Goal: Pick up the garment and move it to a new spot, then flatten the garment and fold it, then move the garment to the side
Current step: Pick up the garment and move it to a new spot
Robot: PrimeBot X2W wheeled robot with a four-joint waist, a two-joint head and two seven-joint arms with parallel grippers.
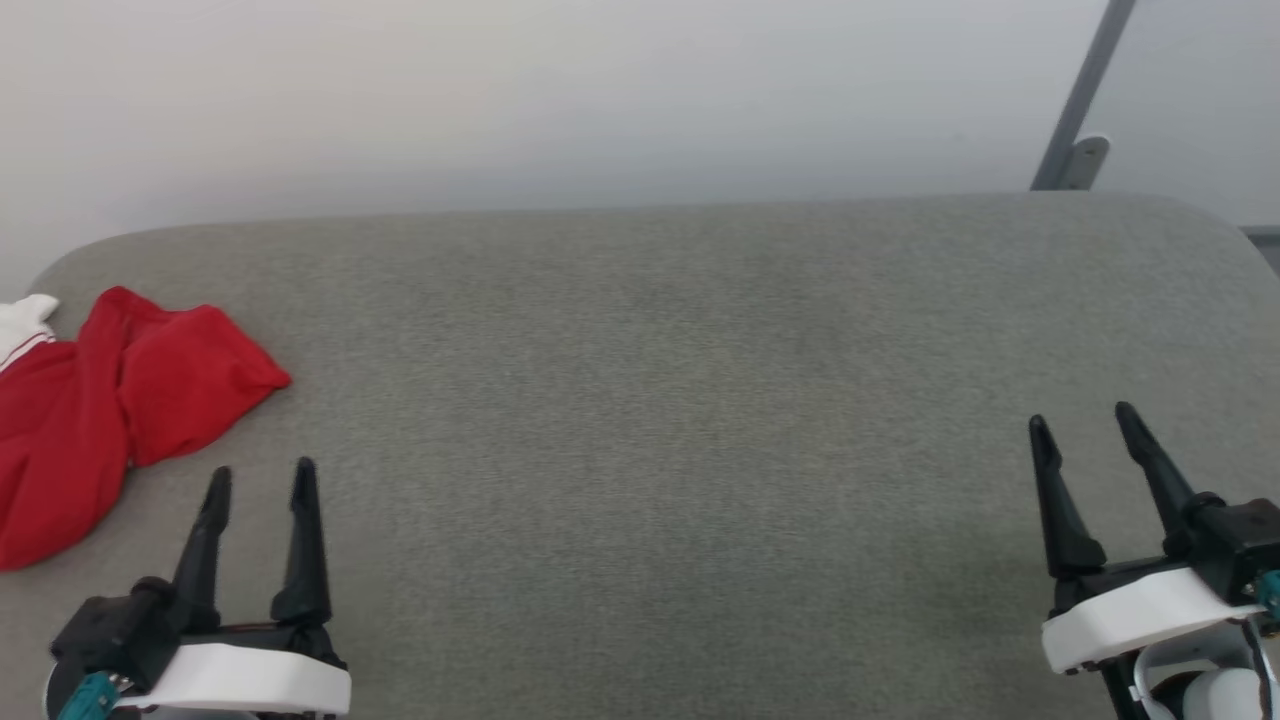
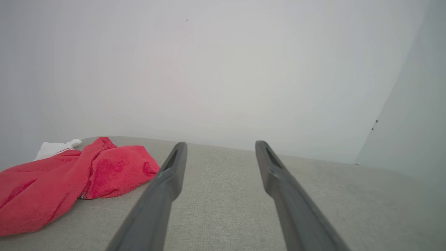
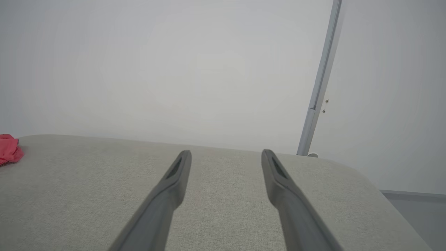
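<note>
The garment (image 1: 110, 400) is a bright red knit shirt, crumpled at the far left of the grey fabric-covered table (image 1: 660, 400), with a white sleeve end (image 1: 25, 320) poking out at its back. The left wrist view shows the garment (image 2: 62, 184) left of the fingers (image 2: 170, 174). My left gripper (image 1: 262, 480) stands open just right of and nearer than the garment, apart from it, nothing between its fingers. My right gripper (image 1: 1085, 425) stands open at the lower right, far from the garment. In the right wrist view a scrap of the garment (image 3: 9, 153) shows at the left edge.
A pale wall rises behind the table's rounded back edge. A grey metal post (image 1: 1080, 110) leans behind the table's back right corner, seen too as the post (image 3: 318, 87) in the right wrist view. Bare grey table surface stretches between the two grippers.
</note>
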